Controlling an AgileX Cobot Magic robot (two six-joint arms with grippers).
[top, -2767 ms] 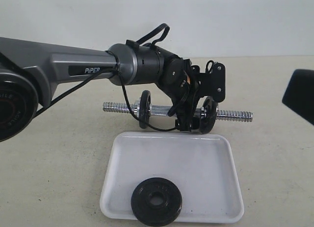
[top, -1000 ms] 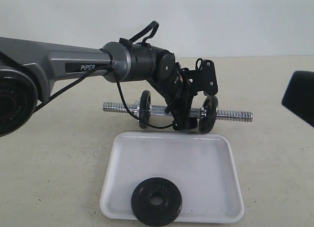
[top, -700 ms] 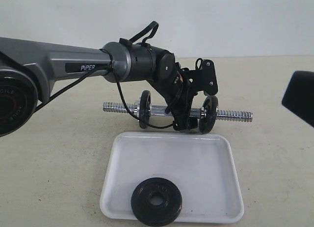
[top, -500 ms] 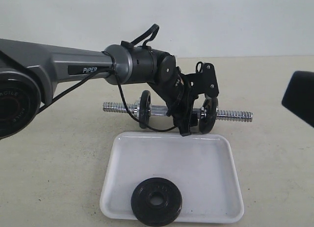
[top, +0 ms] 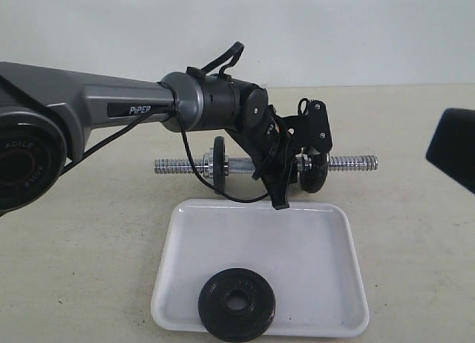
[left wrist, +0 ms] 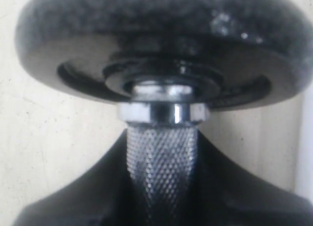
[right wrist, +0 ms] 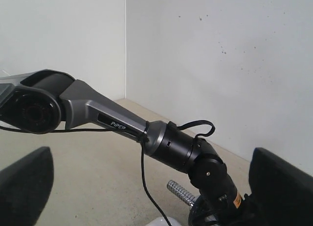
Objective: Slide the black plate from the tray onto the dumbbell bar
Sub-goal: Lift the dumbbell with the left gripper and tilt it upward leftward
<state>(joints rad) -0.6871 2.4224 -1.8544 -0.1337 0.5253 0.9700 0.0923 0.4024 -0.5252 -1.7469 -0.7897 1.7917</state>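
The black plate (top: 237, 304) lies flat at the near edge of the white tray (top: 312, 246). Behind the tray the dumbbell bar (top: 178, 165) stretches left to right, with a black disc (top: 217, 163) on its left side and another (top: 312, 172) on its right. My left gripper (top: 286, 176) is shut on the bar's knurled handle (left wrist: 161, 157) between these two discs, close to the right one (left wrist: 161, 35). Its dark fingers (left wrist: 73, 201) press against both sides of the handle. My right gripper (right wrist: 151, 187) hangs open and empty off to the right, one finger (top: 453, 146) showing at the frame edge.
The left arm (top: 111, 109) reaches in from the left above the bar, with a loose black cable (top: 194, 172) drooping in front of the handle. A white wall (top: 297, 31) closes off the back of the beige table (top: 89, 254).
My left gripper has closed on the bar's handle. The bar still rests on the table but has shifted a little left. The right gripper has not moved.
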